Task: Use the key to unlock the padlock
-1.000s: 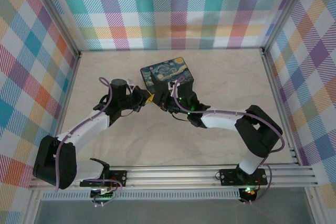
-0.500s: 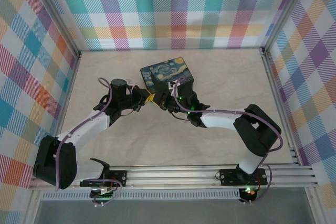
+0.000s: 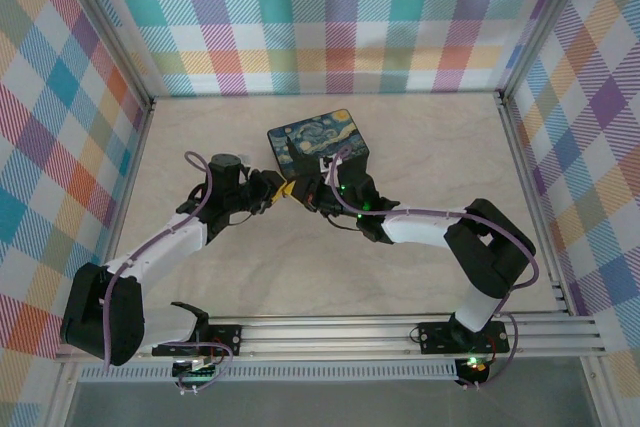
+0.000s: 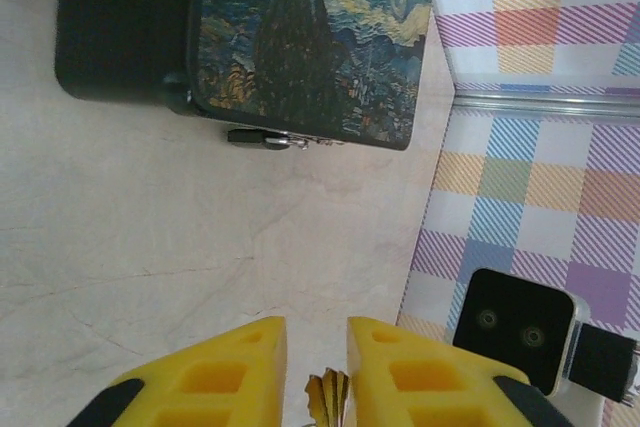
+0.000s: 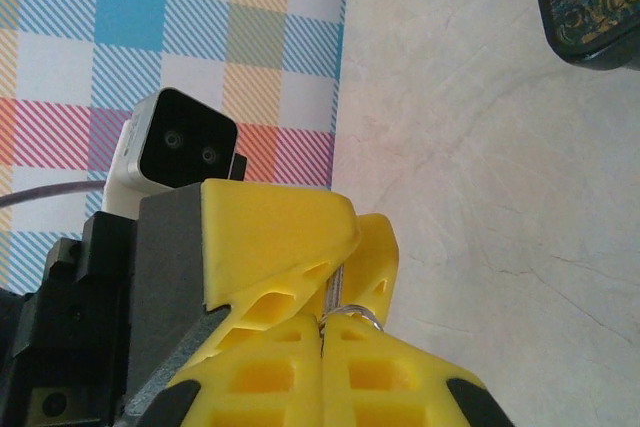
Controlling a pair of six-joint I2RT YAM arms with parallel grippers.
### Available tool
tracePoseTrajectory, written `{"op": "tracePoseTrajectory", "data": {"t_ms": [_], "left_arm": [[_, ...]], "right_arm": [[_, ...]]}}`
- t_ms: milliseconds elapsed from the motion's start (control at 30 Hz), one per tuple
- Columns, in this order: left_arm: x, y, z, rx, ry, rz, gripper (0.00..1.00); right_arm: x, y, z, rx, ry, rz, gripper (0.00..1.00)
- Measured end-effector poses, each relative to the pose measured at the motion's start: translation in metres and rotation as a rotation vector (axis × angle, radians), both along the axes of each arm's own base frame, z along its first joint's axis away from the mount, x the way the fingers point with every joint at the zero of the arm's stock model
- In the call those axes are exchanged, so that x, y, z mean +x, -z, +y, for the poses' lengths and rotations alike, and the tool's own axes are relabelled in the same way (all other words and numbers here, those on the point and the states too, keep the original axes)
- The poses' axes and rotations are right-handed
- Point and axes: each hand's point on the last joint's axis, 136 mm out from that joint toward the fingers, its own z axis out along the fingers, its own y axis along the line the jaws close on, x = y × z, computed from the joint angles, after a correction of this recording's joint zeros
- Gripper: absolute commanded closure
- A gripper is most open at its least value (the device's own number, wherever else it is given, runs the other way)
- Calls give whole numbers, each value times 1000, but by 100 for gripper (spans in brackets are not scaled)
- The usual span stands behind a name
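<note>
Right fingers [image 5: 400, 377] clenched tip to tip, pinching thin metal loop [image 5: 347, 313]. Probably key ring, gripped there to take key.

Left fingers [image 4: 230, 367] parted, released. Small brass key [image 4: 327, 395], as it seems, sits in gap between them, clear of one finger.


Left gripper [image 3: 272, 190] and right gripper [image 3: 305, 190] meet nose to nose mid-table, just near of starry tin box [image 3: 318, 139]. Likely one arm hands key over to other.

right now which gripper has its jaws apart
The left gripper: a gap shows between its yellow fingers. The right gripper is pinched shut on a thin metal loop.
</note>
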Motion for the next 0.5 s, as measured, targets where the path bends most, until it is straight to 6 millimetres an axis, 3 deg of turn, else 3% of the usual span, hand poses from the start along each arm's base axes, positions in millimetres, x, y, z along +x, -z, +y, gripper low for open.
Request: {"op": "tracePoseTrajectory", "data": {"t_ms": [200, 500], "left_arm": [[-2, 4, 6, 26, 2, 6, 76], [-5, 7, 9, 46, 18, 11, 78]], "right_arm": [[-5, 14, -2, -64, -37, -8, 95], [-10, 17, -2, -87, -74, -35, 95]]}}
